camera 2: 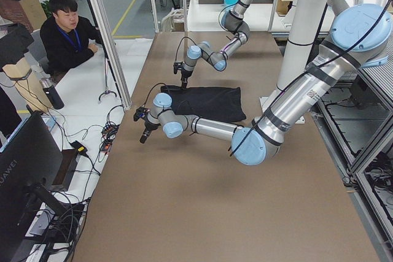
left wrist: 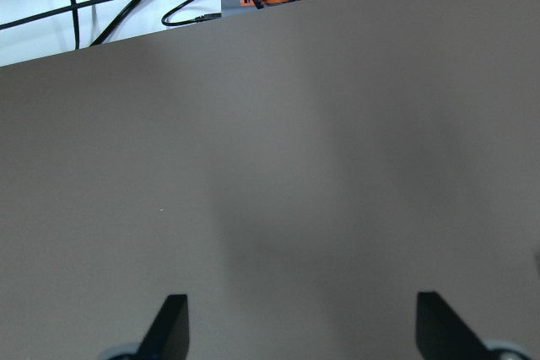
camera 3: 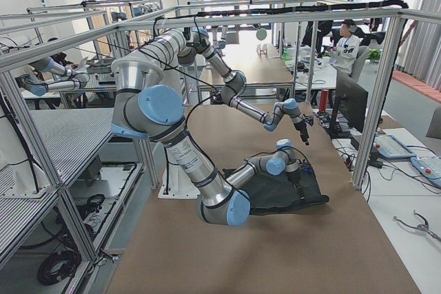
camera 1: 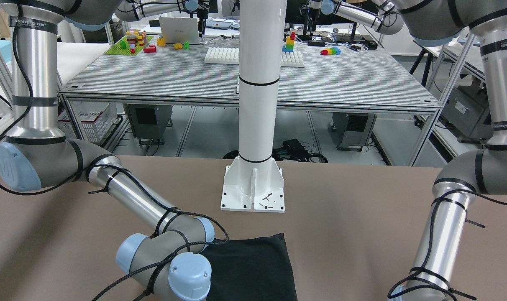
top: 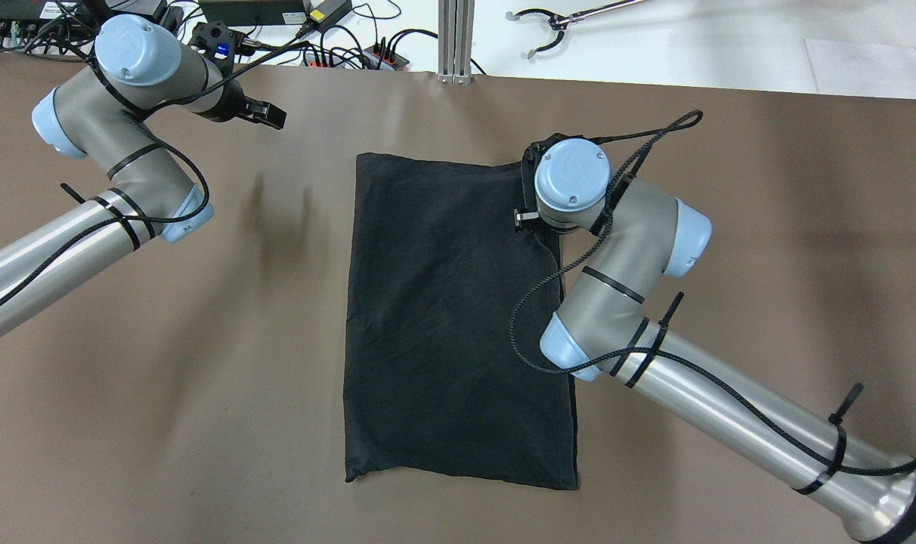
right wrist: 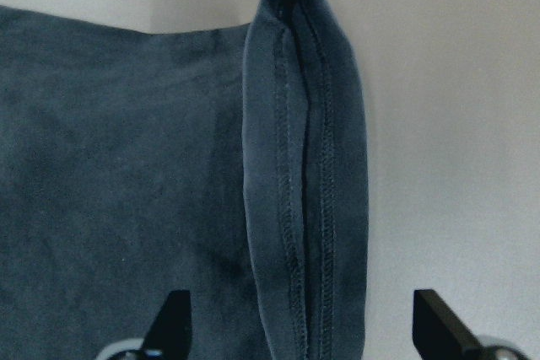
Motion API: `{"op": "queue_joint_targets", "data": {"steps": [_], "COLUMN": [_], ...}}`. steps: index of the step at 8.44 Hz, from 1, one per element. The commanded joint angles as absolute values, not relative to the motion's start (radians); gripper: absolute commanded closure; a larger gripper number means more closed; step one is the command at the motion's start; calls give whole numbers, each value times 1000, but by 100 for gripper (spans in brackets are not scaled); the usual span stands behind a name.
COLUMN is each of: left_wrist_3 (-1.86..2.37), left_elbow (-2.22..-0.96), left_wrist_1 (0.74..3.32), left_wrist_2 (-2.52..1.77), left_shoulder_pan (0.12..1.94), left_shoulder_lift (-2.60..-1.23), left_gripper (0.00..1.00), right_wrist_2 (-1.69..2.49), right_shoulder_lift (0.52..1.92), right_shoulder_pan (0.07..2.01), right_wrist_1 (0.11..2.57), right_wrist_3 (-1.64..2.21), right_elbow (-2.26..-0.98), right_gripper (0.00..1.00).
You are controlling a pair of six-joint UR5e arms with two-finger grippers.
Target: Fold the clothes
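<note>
Overhead exterior view: the garment [top: 450, 317] lies flat as a long rectangle at mid table [top: 201, 378], probably so that every edge stays reachable. Right pincer [right wrist: 304, 326] hangs over its far right corner, hidden there beneath the wrist [top: 571, 185] (only the right wrist camera shows it spread wide, straddling a doubled hemmed edge, gripping nothing). Left pincer [left wrist: 299, 326], equally wide, hovers over the table surface, well apart from the cloth.

Vertical "HUAWEI" on the bezel of the monitor [camera 2: 7, 176], lower left corner of the exterior left view. Pale printed lettering on the right arm's black band [camera 1: 32, 24] and on the left arm's black band [camera 1: 504, 43], too blurred to read with certainty. On the left arm's silver tube, a small label [camera 2: 313, 94], illegible.
</note>
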State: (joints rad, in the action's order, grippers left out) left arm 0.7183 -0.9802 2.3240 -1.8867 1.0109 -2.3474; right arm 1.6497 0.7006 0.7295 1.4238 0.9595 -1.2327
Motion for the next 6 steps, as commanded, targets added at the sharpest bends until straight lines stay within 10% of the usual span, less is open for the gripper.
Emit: {"op": "queue_joint_targets", "data": {"steps": [1,6], "left_wrist_3": [724,726], "left_elbow": [-980,-988], "left_wrist_1": [2324,2325], "left_wrist_2": [-1887,-1890], "left_shoulder_pan": [1011,1011], "left_shoulder_lift": [-2347,-2347], "left_gripper": [5,5], "right_wrist_2": [1631,1635], "right_shoulder_lift": [699,770], "right_shoulder_pan": [726,814], "right_wrist_1": [1405,1393], "right_wrist_3": [956,813], "right_elbow": [-1151,-1164], "right_gripper": [7,7]}}
